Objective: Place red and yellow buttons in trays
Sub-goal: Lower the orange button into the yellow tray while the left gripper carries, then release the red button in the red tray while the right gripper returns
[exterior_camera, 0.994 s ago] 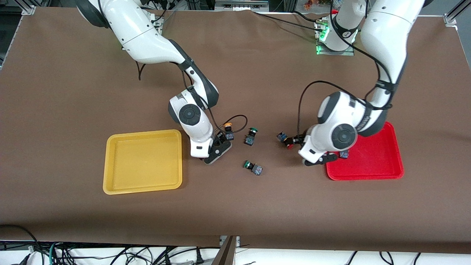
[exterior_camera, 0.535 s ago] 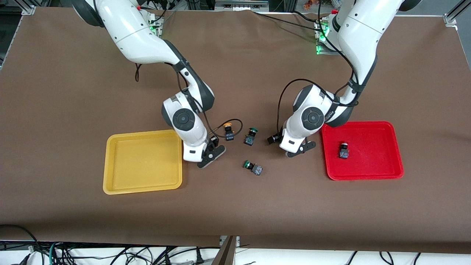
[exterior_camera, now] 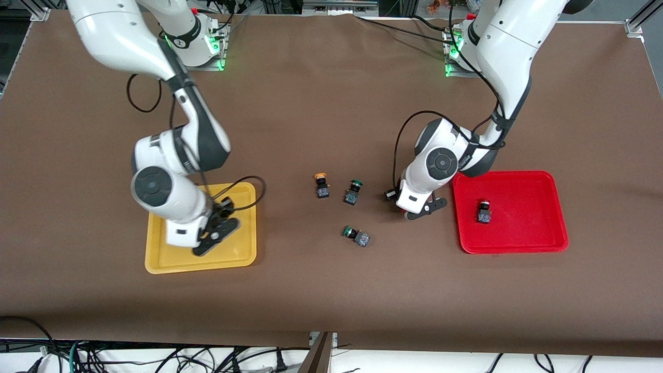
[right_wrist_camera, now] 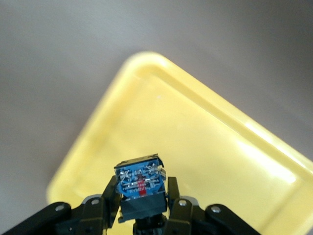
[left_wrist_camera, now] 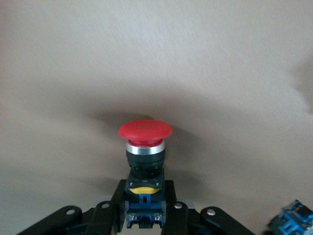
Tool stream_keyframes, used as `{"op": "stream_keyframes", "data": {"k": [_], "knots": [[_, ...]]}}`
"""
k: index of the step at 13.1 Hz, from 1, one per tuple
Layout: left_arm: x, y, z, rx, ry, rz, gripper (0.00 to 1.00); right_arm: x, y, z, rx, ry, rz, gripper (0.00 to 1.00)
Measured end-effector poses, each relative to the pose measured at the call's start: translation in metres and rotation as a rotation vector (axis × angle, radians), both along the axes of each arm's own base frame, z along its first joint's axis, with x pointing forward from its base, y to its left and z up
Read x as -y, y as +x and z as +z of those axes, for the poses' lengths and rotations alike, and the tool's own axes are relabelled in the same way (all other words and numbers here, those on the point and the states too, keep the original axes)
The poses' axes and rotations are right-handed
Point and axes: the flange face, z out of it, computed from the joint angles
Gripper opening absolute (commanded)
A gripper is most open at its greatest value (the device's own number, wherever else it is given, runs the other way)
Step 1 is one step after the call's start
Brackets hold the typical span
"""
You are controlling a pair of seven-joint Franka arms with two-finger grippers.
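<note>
My left gripper [exterior_camera: 406,203] is low over the table beside the red tray [exterior_camera: 549,243], shut on a red button [left_wrist_camera: 145,131] that it grips by the dark body. A second red button [exterior_camera: 484,212] lies in the red tray. My right gripper [exterior_camera: 220,223] hangs over the yellow tray [exterior_camera: 155,264], shut on a button [right_wrist_camera: 139,183] held blue base up, its cap hidden. The tray fills much of the right wrist view [right_wrist_camera: 220,142]. A yellow button [exterior_camera: 321,185] stands on the table between the trays.
Two green-capped buttons sit mid-table: one [exterior_camera: 353,191] beside the yellow button, one [exterior_camera: 356,235] nearer the front camera. A blue button base [left_wrist_camera: 293,221] shows at the edge of the left wrist view. Brown cloth covers the table.
My right arm swung from beside the yellow button to over the yellow tray, carrying a button. My left arm moved from the red tray's edge to the red button on the table.
</note>
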Motion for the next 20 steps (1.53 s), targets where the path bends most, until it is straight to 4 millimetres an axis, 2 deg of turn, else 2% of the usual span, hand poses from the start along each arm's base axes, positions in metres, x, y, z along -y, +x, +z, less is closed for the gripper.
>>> {"op": "stream_keyframes", "data": {"k": [1, 2, 3, 4, 6, 8, 9, 11, 13, 14, 15, 16, 18, 20], "knots": [[-0.019, 0.011, 0.013, -0.019, 0.010, -0.046, 0.12, 0.018, 0.004, -0.017, -0.004, 0.001, -0.018, 0.86], [-0.041, 0.021, 0.029, -0.049, 0.020, -0.098, 0.12, 0.029, 0.007, -0.033, -0.009, 0.001, -0.032, 1.00], [-0.062, 0.028, 0.043, -0.079, 0.044, -0.161, 0.12, 0.033, 0.007, -0.043, -0.013, 0.002, -0.038, 1.00], [-0.081, 0.032, 0.054, -0.101, 0.090, -0.227, 0.12, 0.031, 0.007, -0.045, -0.015, 0.011, -0.046, 1.00], [-0.108, 0.038, 0.066, -0.122, 0.190, -0.358, 0.12, 0.019, 0.005, -0.033, -0.032, 0.051, -0.087, 1.00], [-0.133, 0.042, 0.066, -0.143, 0.247, -0.483, 0.13, 0.000, 0.000, -0.015, -0.055, 0.073, -0.174, 1.00], [-0.151, 0.044, 0.064, -0.158, 0.248, -0.521, 0.15, -0.018, -0.005, -0.008, -0.063, 0.080, -0.226, 1.00], [-0.196, 0.051, 0.062, -0.178, 0.218, -0.573, 0.17, -0.065, -0.020, -0.002, -0.082, 0.093, -0.353, 1.00], [-0.249, 0.056, 0.062, -0.183, 0.185, -0.591, 0.19, -0.129, -0.047, -0.002, -0.110, 0.091, -0.503, 1.00], [-0.269, 0.059, 0.060, -0.172, 0.170, -0.592, 0.33, -0.163, -0.065, -0.003, -0.120, 0.081, -0.561, 1.00], [-0.281, 0.059, 0.055, -0.164, 0.155, -0.591, 0.73, -0.193, -0.082, -0.008, -0.127, 0.070, -0.607, 0.99], [-0.281, 0.059, 0.049, -0.161, 0.143, -0.591, 1.00, -0.216, -0.096, -0.015, -0.125, 0.068, -0.644, 0.99], [-0.268, 0.059, 0.047, -0.156, 0.120, -0.596, 1.00, -0.246, -0.111, -0.035, -0.111, 0.088, -0.709, 0.99], [-0.259, 0.062, 0.055, -0.137, 0.106, -0.595, 1.00, -0.269, -0.125, -0.059, -0.102, 0.109, -0.751, 0.99]]}}
